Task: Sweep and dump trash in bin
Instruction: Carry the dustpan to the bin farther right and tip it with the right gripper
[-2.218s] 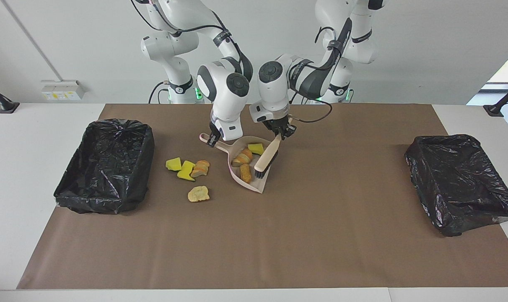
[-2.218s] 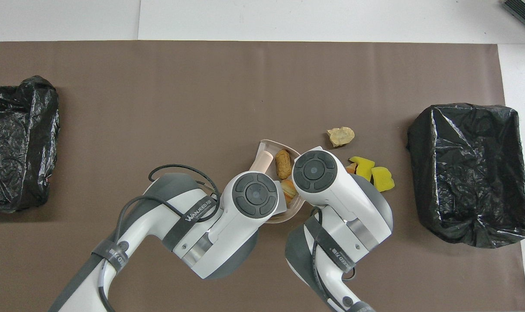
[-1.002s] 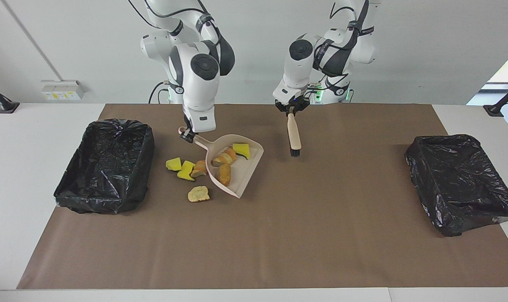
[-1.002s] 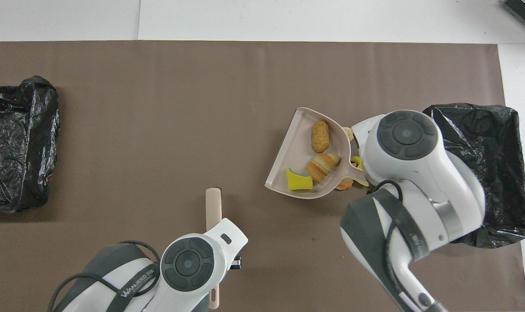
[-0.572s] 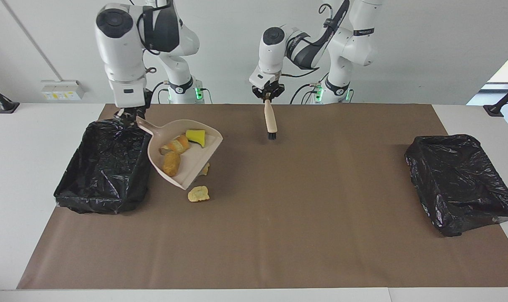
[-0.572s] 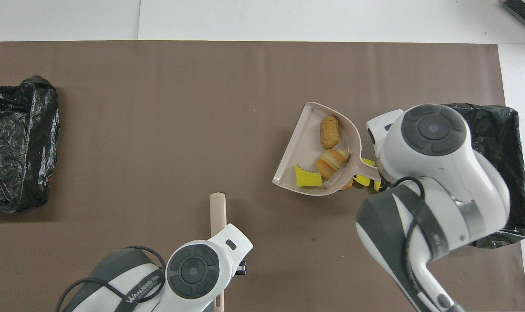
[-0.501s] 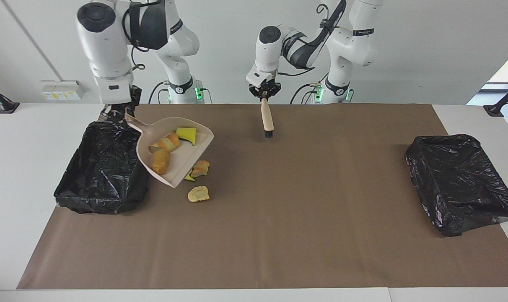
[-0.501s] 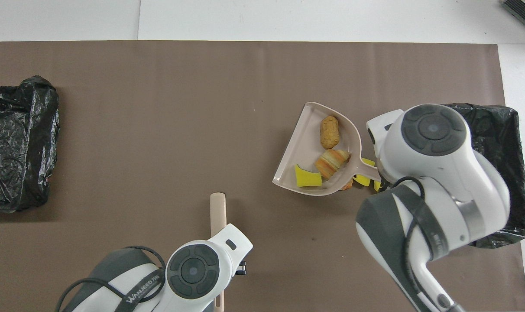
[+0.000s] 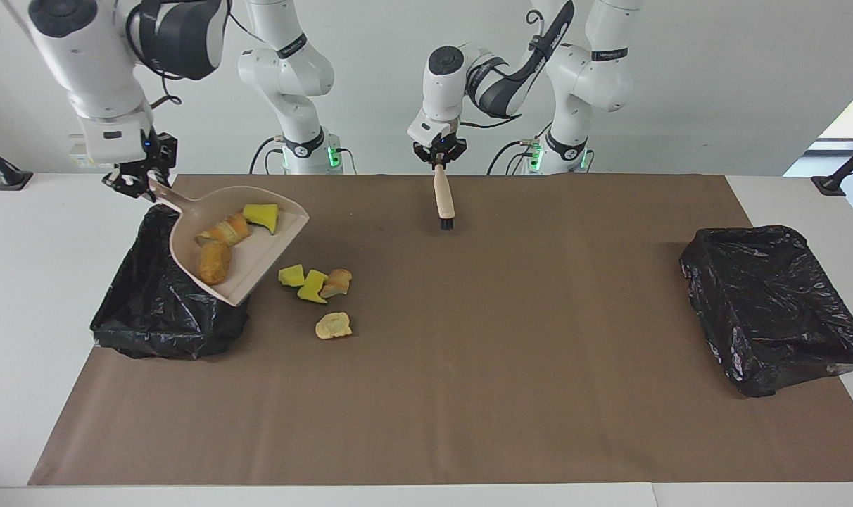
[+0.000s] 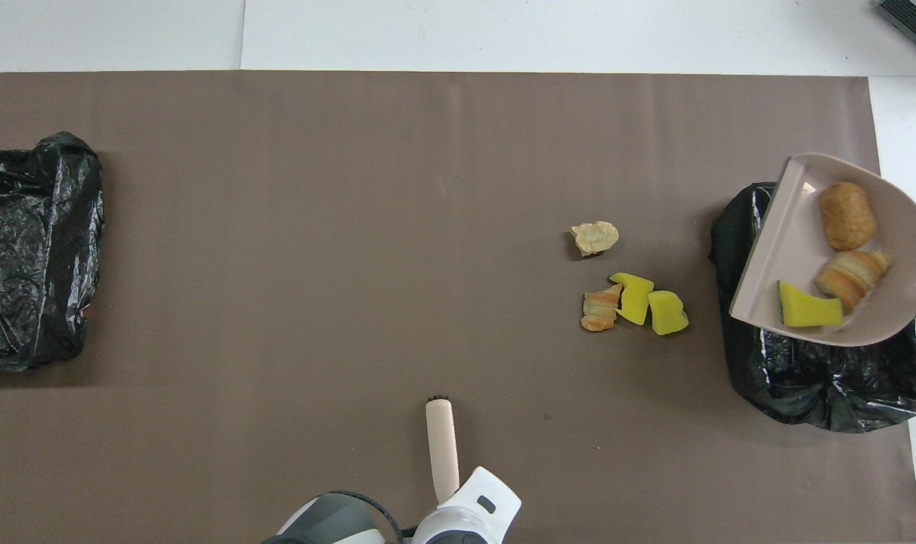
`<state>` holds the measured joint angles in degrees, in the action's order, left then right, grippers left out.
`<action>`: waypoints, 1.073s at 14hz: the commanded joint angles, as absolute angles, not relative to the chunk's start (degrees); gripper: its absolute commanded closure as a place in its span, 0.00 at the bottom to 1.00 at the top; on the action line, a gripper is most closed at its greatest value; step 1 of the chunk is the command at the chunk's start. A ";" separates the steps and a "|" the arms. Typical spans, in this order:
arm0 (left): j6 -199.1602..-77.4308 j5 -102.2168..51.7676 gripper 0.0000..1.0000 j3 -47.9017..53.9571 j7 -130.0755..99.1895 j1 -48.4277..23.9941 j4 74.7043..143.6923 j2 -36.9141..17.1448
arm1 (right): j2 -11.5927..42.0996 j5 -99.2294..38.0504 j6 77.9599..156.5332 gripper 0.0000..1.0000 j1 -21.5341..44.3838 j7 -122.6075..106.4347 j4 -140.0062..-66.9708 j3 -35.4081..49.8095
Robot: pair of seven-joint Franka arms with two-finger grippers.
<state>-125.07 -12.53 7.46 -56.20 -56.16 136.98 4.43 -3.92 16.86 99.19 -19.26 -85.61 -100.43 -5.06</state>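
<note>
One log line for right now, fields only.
right gripper: holds dustpan over bin | in pan: three pieces | on mat: four pieces | left gripper: holds brush, waiting

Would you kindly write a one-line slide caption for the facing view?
Right pincer holds the loaded dustpan over a black-lined bin; left pincer dangles the brush; four trash pieces remain.

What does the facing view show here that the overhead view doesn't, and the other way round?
Only the facing view shows the right hand shut on the dustpan handle, and the left hand gripping the brush. Only the overhead view shows the whole dustpan floor, with its three pieces close together. Both show the dustpan raised over the bin at the right arm's end, four pieces of trash on the brown mat, and a second bin.
</note>
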 commanded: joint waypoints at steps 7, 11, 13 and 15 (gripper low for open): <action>-125.08 -13.36 0.13 6.33 -54.50 -54.94 134.49 3.52 | -2.37 41.63 116.52 1.00 -24.79 -92.29 -110.28 -4.13; -115.52 -10.04 0.00 6.15 -44.76 -49.24 124.57 3.25 | -1.67 47.80 119.00 1.00 -22.33 -91.24 -110.83 -4.04; -111.29 -4.51 0.00 6.15 -42.73 -46.77 120.78 3.51 | -1.58 48.95 119.01 1.00 -20.93 -90.53 -110.92 -4.04; -107.60 -2.03 0.00 6.06 -39.22 -43.53 115.87 3.52 | -1.41 50.53 119.27 1.00 -20.92 -90.53 -110.92 -4.04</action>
<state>-111.91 -4.41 5.64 -42.40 -46.52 120.55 3.73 -0.98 47.87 118.20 -20.65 -91.30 -110.31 -4.13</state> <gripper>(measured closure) 0.000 0.683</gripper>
